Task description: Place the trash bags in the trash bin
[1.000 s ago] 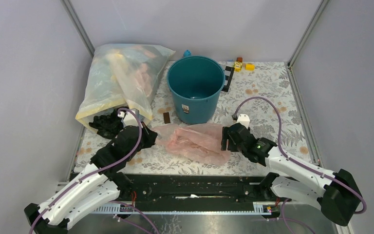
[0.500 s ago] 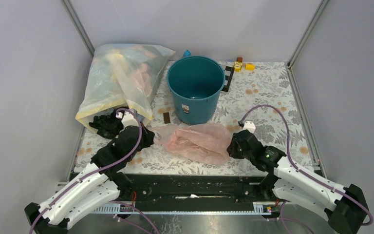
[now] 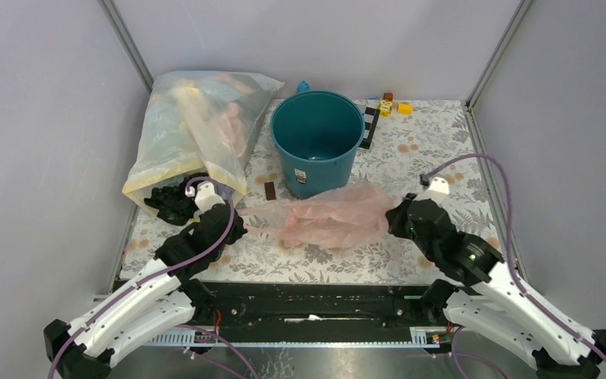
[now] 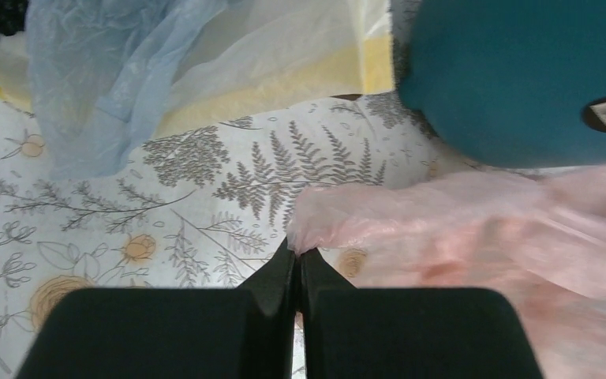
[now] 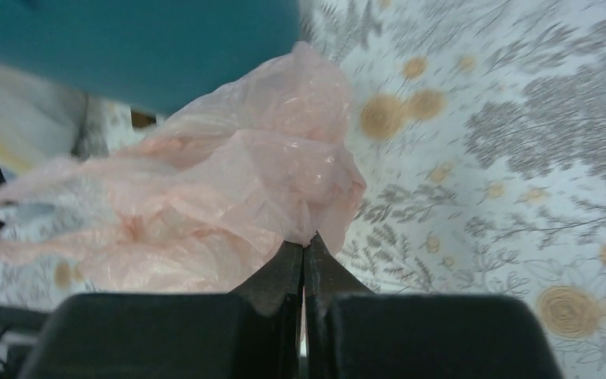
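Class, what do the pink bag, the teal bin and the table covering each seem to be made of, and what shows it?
Pink bag: likely thin plastic film; translucent, glossy, finely creased.
Teal bin: rigid moulded plastic by its look; smooth, evenly coloured wall, slight sheen.
Table covering: flat sheet printed with grey ferns and orange flowers; cloth or vinyl, unclear.

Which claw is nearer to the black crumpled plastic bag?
Left. The left claw sits close beside the black crumpled plastic bag; the right claw is much farther, beyond the pink thin plastic bag that both grip.
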